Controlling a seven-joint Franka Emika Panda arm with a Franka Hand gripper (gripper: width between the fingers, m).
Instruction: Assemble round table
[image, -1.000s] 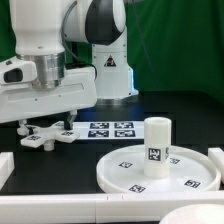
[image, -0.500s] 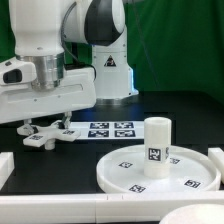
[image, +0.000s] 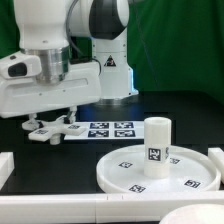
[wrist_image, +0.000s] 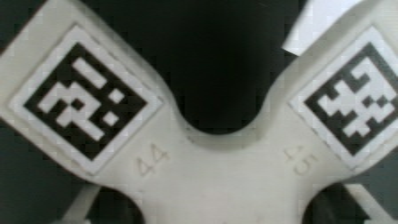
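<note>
– claw (image: 52, 120) right down on the cross-shaped foot piece (image: 40, 133), see it? the wrist is low and sits squarely over the middle of the cross.
– is it gripping the thing or not?
– yes, it's gripping. the bulk of the wrist covers the fingers. the wrist camera is filled by two arms of the cross, their square tags (wrist_image: 86, 100) and the notch between them, and no fingertip shows clearly. but the claw has closed partway and stopped against the piece.
– why come at it from the top like that?
– my guess is that the hub is the one part narrow enough to pinch. the arms stick out flat, so a grip straight down over the centre should keep it level when it's lifted.
– and where's it meant to go?
– well away from the claw, on the exterior view's right of it, past the marker board (image: 108, 130) that lies near the foot piece. that's the large rimmed round disc (image: 104, 172), on the dark table (image: 175, 125) with its rim up, like a shallow tray.
– anything in it?
– the short thick cylinder leg (image: 157, 140), standing upright inside the rim, about mid-disc, with its base on the disc floor. otherwise there are only tags on the floor. whether the leg is fastened tight i can't say.
– so the foot goes on top of that leg.
– i'd reckon so. the leg's top end is bare and open from above, which is likely why it stands upright. the foot piece lies apart from both, under the claw.
</note>
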